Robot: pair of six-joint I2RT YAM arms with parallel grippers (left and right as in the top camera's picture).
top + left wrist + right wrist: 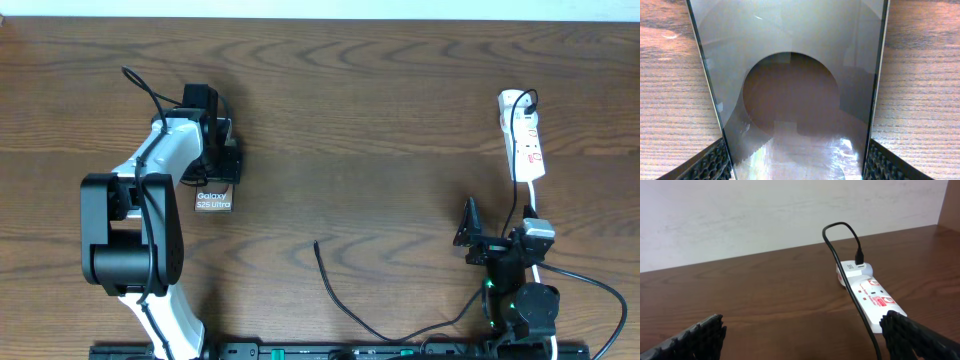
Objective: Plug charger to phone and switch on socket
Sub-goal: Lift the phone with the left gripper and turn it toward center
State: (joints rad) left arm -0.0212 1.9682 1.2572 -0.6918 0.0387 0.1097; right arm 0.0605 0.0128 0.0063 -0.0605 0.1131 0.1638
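Overhead, find the phone under the left gripper toward the worktop's left edge, socket by the right edge, charger tip loose toward the front edge. At the left wrist, see pads clamped on the phone's sides. At the right wrist, see the right gripper wide apart, empty

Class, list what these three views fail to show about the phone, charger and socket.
The phone: port unseen; overhead the left arm covers most of it, the left wrist view cuts off both ends.
The charger: tip type too small overhead, outside both wrist views.
The socket: switch position too small overhead; in the right wrist view a finger hides its near end.
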